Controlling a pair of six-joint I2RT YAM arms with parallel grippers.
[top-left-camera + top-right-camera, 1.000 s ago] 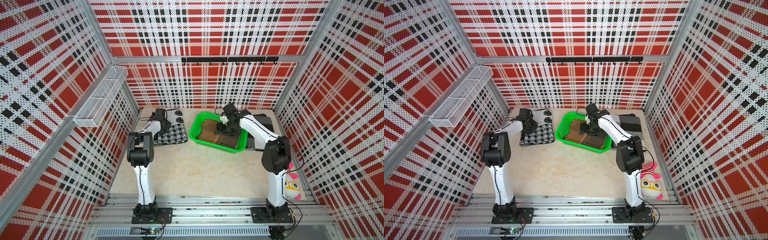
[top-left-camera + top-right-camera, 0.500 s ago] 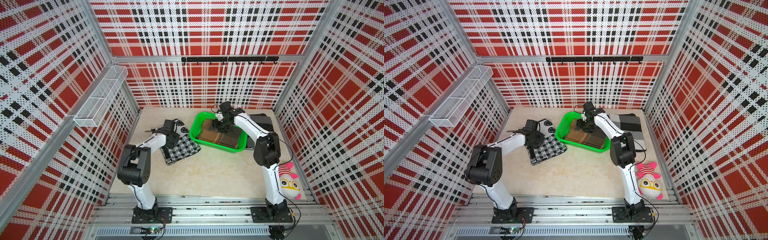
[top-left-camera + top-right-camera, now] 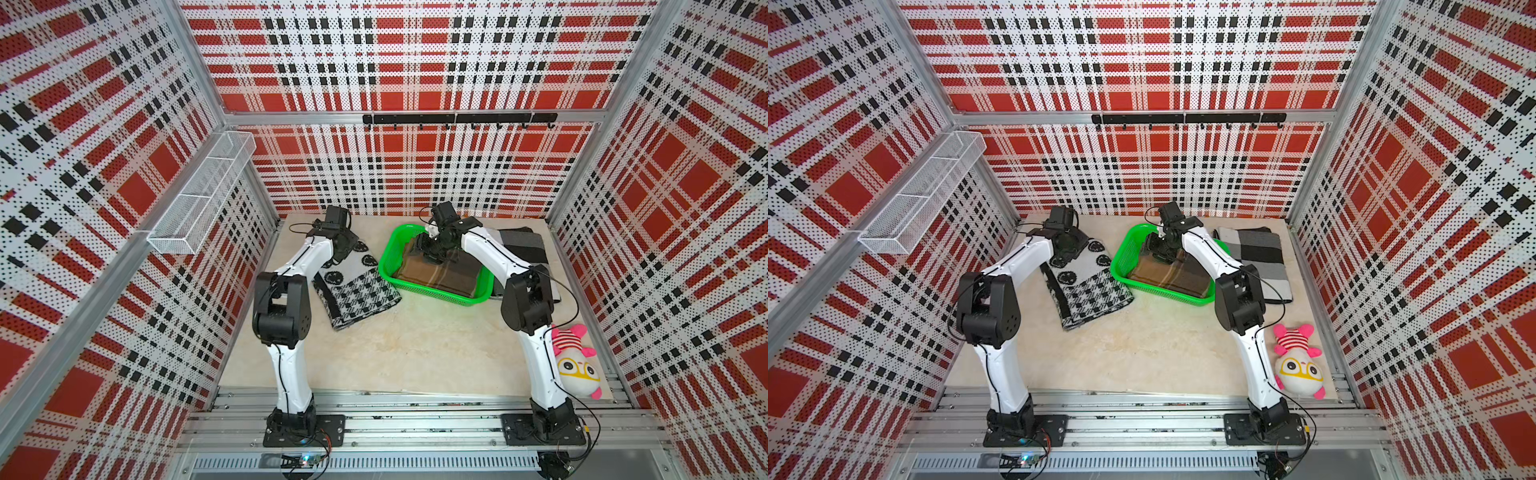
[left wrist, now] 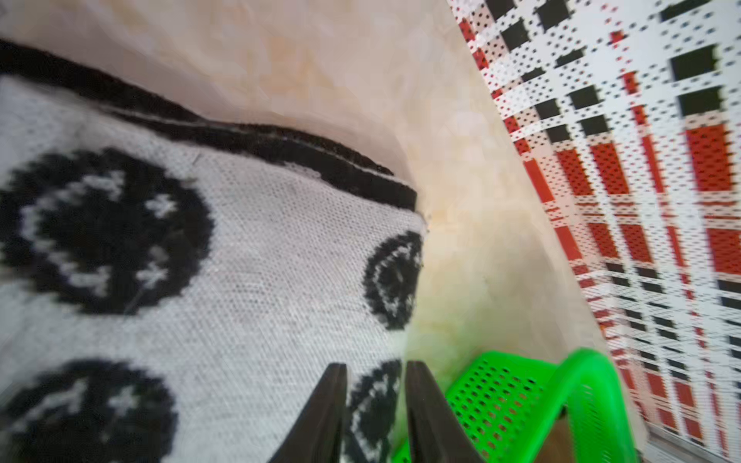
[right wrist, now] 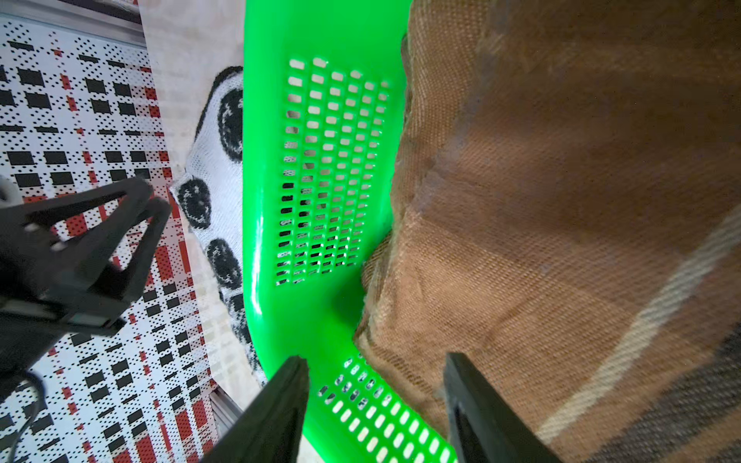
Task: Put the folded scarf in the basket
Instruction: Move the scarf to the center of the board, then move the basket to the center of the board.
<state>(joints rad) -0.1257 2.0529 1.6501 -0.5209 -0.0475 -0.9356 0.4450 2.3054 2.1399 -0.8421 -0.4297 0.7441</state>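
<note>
Lying folded into a thick slab, the brown scarf (image 3: pixel 444 272) filled most of the basket (image 3: pixel 432 290) — a shallow, glossy green plastic tub with rounded corners, set toward the back of the pale, stone-look tabletop (image 3: pixel 415 345). Only the right wrist view gave the close grain: a coarse twill weave, a cream stripe, and soft layered edges against the wall's rows of small slots. The right gripper (image 5: pixel 375 356) hung over a back corner of the basket, jaws well apart, gripping nothing. The left gripper (image 4: pixel 375 364), jaws barely parted with nothing visibly pinched, hovered over a black-and-white knitted scarf (image 4: pixel 260 260) just beside the basket. Both top views showed a plush toy (image 3: pixel 575 365) — unseen from either wrist.
</note>
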